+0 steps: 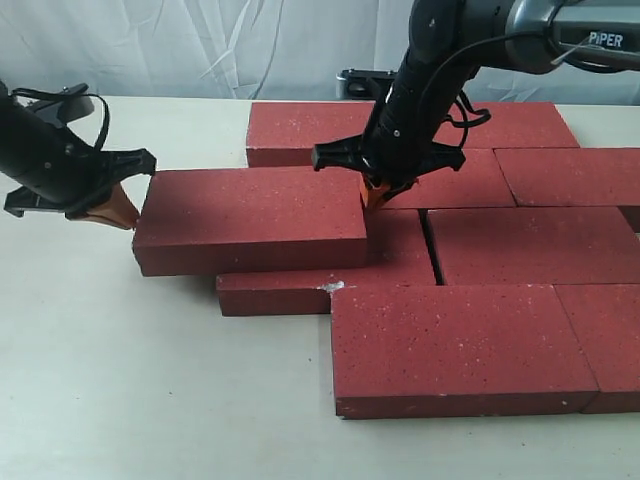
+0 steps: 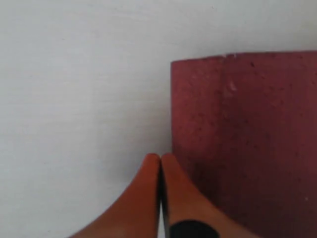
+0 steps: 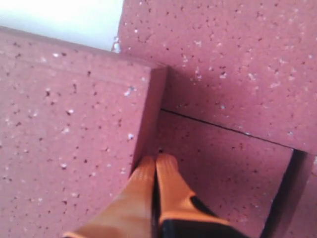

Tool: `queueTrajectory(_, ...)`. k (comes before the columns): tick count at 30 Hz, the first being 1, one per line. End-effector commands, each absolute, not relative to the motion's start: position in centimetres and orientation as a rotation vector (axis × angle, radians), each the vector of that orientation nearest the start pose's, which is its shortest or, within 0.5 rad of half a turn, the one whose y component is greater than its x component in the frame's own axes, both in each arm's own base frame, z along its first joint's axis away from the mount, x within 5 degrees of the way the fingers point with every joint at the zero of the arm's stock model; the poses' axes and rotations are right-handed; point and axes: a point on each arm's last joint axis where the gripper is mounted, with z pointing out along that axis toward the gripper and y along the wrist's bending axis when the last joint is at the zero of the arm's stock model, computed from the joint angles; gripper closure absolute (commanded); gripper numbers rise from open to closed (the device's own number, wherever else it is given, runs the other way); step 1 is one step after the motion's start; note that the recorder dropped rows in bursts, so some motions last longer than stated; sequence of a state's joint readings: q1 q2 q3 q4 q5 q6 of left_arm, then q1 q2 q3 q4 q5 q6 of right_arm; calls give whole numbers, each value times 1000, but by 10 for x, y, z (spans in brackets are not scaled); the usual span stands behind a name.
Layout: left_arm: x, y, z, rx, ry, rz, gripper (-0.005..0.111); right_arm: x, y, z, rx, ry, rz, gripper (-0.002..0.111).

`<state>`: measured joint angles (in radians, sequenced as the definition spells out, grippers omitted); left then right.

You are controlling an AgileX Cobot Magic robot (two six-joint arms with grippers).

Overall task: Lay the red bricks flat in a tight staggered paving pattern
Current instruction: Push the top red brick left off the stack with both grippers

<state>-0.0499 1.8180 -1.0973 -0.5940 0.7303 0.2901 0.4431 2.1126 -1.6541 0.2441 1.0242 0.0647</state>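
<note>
Evidently clenched empty, the left gripper [image 2: 159, 161] and right gripper [image 3: 156, 163] flank the raised brick [image 1: 250, 215] between them. Uneven shoving could skew it, tipping it off the lower bricks [image 1: 300, 287].

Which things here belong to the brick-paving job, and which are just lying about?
Job: raised brick, held above the laid red bricks; left gripper and right gripper, both shut, at its ends.
Just there: table; white curtain.

Your left gripper [image 1: 122, 213] slants low, jaws pressed together; your right gripper [image 1: 375, 193] points steeply down, likewise pinched closed.
</note>
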Motion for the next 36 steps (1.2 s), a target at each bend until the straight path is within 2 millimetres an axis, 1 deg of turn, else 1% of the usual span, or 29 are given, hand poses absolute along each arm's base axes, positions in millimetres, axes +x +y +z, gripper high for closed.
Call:
queueTrajectory(1, 343, -61, 175, -65, 2836, -613, 107, 384, 216, 191, -417, 2945, 430, 109)
queueTrajectory(3, 344, -60, 175, -68, 2829, -608, 107, 384, 220, 191, -419, 2921, 450, 109)
queueTrajectory(6, 347, -58, 176, -83, 2797, -585, 107, 385, 226, 198, -384, 2869, 511, 109)
queueTrajectory(8, 349, -57, 179, -89, 2767, -569, 107, 387, 228, 205, -355, 2821, 556, 109)
queueTrajectory(11, 354, -57, 185, -89, 2738, -569, 107, 390, 229, 220, -348, 2760, 574, 109)
queueTrajectory(16, 364, -56, 197, -72, 2688, -557, 107, 396, 233, 240, -347, 2695, 607, 109)
queueTrajectory(20, 372, -49, 205, -94, 2638, -534, 107, 402, 237, 252, -335, 2643, 642, 109)
queueTrajectory(22, 376, -41, 208, -117, 2611, -514, 107, 403, 238, 255, -334, 2630, 649, 109)
queueTrajectory(27, 381, -21, 209, -190, 2566, -473, 107, 410, 242, 251, -319, 2614, 668, 109)
queueTrajectory(31, 385, -6, 210, -245, 2518, -428, 107, 421, 251, 238, -280, 2621, 733, 109)
queueTrajectory(33, 388, 0, 206, -269, 2508, -410, 107, 426, 257, 232, -269, 2624, 760, 109)
queueTrajectory(36, 392, 8, 195, -305, 2513, -390, 107, 430, 270, 224, -293, 2619, 770, 109)
